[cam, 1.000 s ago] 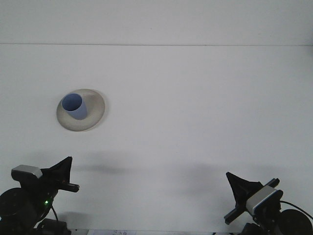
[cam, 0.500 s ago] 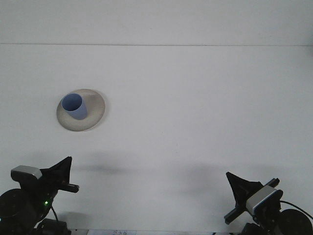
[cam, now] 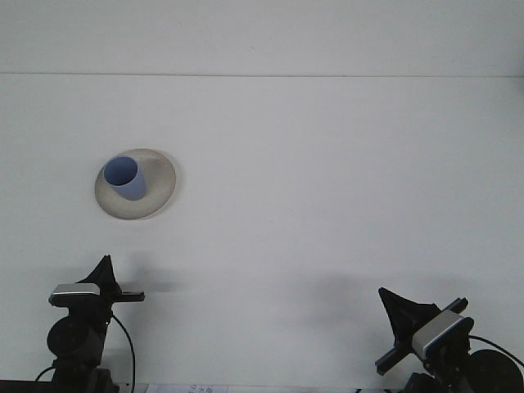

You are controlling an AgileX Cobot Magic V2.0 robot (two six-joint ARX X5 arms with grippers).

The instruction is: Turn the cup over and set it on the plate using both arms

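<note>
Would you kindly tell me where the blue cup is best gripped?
Probably across the blue cup wall near its rim, coming from above on the left arm's side: it stands upright, mouth up, on the plate, offset toward the plate's left edge.

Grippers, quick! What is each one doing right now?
Left gripper: holding nothing; closed.
Right gripper: holding nothing; closed.

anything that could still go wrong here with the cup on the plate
The blue cup stands open end up on the left part of the plate, not centred, so a bump might tip it over the rim. The left claw sits nearest and could sweep toward it if it swings forward.
</note>
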